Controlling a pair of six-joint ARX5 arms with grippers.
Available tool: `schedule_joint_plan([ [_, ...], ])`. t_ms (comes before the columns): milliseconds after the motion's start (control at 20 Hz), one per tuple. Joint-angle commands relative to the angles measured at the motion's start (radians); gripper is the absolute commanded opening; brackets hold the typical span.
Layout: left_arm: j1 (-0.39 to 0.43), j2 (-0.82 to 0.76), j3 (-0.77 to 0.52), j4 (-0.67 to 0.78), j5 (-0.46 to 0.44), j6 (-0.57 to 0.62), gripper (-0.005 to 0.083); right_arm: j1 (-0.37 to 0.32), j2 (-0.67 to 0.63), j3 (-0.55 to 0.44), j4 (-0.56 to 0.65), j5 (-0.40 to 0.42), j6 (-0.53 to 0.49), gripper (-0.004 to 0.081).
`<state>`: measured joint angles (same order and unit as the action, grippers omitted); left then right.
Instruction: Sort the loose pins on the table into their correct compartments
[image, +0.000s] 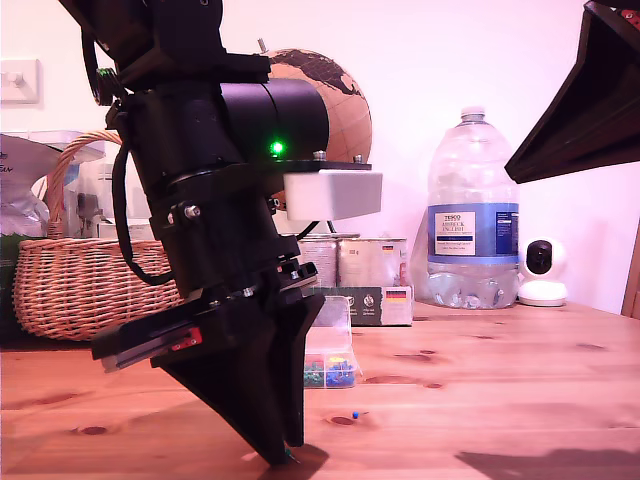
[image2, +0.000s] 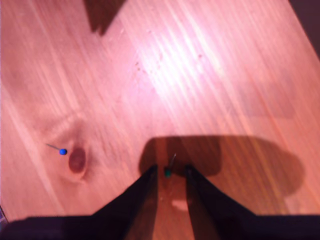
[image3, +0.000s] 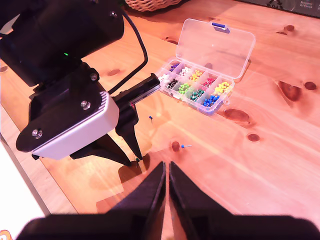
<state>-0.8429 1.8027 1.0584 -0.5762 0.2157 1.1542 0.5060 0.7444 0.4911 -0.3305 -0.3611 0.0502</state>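
Observation:
My first gripper (image2: 170, 170) stands tip-down on the table (image: 500, 400), open, with a dark green loose pin (image2: 168, 172) lying between its fingertips. In the exterior view this gripper (image: 285, 455) fills the left and centre. A blue loose pin (image2: 62, 151) lies beside a dark knot, and it also shows as a blue pin (image: 355, 414) in front of the box. The second wrist view shows two blue pins (image3: 183, 146) (image3: 150, 117) between the first gripper (image3: 136, 160) and the clear box of compartments (image3: 215, 47), lid open. My second gripper (image3: 165, 167) hovers above, shut and empty.
A wicker basket (image: 70, 285) stands at the exterior view's left. Behind the pin box (image: 330, 325) are tins and a carton (image: 365, 290), a globe (image: 330, 90), a large water bottle (image: 472, 220) and a small white camera (image: 542, 272). A dark arm (image: 590, 100) hangs at the exterior view's upper right.

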Motion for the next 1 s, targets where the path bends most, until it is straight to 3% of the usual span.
schedule_joint_plan([
  [0,-0.005,0.025,-0.005,0.002,0.000,0.008,0.0093,0.005,0.005,-0.017,0.009,-0.007,-0.005,-0.0010],
  [500,-0.010,0.025,-0.003,0.000,0.000,0.017,-0.0019,0.005,0.005,-0.017,0.011,-0.007,-0.005,-0.0011],
  [950,-0.011,0.011,0.026,-0.071,-0.058,0.013,-0.0019,0.005,0.005,-0.017,0.008,-0.008,-0.005,-0.0010],
])
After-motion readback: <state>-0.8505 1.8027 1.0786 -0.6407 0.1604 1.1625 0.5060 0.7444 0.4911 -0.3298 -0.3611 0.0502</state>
